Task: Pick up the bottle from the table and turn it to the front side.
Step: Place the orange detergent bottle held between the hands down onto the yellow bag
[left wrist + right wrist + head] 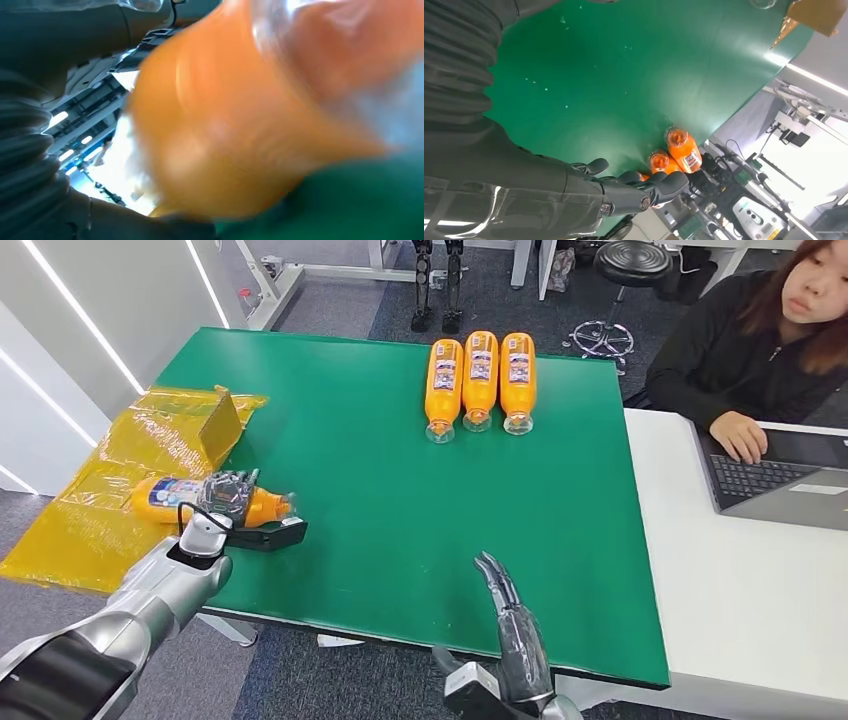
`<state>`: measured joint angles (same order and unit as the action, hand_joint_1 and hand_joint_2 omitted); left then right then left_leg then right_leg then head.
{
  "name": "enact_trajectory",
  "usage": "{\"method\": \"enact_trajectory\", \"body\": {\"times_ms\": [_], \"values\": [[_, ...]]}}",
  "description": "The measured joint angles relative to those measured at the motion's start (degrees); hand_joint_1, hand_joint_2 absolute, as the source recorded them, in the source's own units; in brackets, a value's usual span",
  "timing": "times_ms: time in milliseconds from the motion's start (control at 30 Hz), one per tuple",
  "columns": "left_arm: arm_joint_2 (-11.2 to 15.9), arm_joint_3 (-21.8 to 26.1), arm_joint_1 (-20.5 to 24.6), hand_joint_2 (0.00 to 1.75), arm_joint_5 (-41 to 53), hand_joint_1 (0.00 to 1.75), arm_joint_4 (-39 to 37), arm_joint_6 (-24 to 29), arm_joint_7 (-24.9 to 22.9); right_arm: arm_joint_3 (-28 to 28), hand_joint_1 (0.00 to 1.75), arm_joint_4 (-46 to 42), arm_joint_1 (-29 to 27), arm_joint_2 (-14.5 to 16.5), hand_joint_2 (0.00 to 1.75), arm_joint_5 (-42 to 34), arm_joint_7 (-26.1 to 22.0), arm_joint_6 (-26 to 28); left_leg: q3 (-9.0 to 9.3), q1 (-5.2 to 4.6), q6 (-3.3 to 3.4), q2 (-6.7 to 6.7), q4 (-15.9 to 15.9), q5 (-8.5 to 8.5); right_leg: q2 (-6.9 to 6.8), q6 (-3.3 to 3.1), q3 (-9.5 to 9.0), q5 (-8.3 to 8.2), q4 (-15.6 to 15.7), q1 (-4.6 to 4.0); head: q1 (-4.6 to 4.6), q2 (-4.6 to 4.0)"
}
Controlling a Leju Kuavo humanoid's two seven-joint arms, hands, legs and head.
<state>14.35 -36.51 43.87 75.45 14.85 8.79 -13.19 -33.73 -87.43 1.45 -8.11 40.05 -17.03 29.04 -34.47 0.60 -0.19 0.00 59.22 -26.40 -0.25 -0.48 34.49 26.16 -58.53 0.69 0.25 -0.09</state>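
Grey carpet floor (330, 310), white wall panels with light strips (60, 320) at 10 o'clock, black stool (632, 260) at 1 o'clock, white desk (750, 580) at 4 o'clock

Out at the left edge of the tabletop (380, 490), the left robot hand (228, 495) wraps a bottle (165, 496) lying on its side, its base out over the plastic sheet (90, 520) along that edge, a cardboard box (218, 426) just behind on the sheet. Three more bottles (480, 380) lie side by side at the far edge, well apart from it. The right robot hand (510, 625) hovers with fingers apart at the near edge, and a person (760, 350) sits behind a laptop (775, 480) to the right.
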Motion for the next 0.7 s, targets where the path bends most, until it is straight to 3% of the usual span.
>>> {"method": "enact_trajectory", "body": {"times_ms": [200,367,433,567,700], "values": [[0.0,0.6,-0.1,1.75,0.5,0.00,0.0,1.4,-0.7,-0.5,0.00,2.0,1.6,0.0,1.75,-0.7,0.0,0.0,0.01,0.00,-0.05,-0.02,0.0,0.04,-0.03,-0.02,0.00,-0.02,0.0,0.00,0.00,0.00],[-0.3,0.9,-0.4,1.75,1.5,0.00,0.0,5.9,-2.5,-0.5,0.00,2.5,1.6,0.0,1.75,-0.7,0.2,0.1,-0.01,0.00,-0.05,-0.01,0.0,0.04,-0.02,-0.03,0.05,-0.02,0.0,0.00,0.01,0.00],[-0.6,0.9,-0.6,1.75,1.8,0.00,0.0,10.3,-2.8,-0.5,0.00,2.7,1.6,0.0,1.75,-0.8,0.3,0.2,-0.03,0.00,-0.05,-0.01,0.0,0.04,-0.02,-0.03,0.08,-0.02,0.0,0.00,0.00,0.00],[-2.3,2.1,-0.9,1.75,2.6,0.00,0.8,26.0,-1.1,-0.5,0.00,3.2,1.6,0.0,1.75,-1.1,0.5,0.9,-0.04,-0.01,-0.05,-0.04,0.0,0.04,-0.04,-0.02,0.08,-0.02,0.0,0.01,0.01,0.00],[-4.3,5.6,-3.5,1.75,5.6,0.00,9.8,30.6,5.3,-0.4,0.00,3.3,1.2,-0.1,1.75,-1.4,0.6,1.6,-0.04,-0.05,-0.04,-0.02,0.0,0.03,-0.01,-0.01,0.07,-0.03,0.1,0.03,0.01,0.00]]}}
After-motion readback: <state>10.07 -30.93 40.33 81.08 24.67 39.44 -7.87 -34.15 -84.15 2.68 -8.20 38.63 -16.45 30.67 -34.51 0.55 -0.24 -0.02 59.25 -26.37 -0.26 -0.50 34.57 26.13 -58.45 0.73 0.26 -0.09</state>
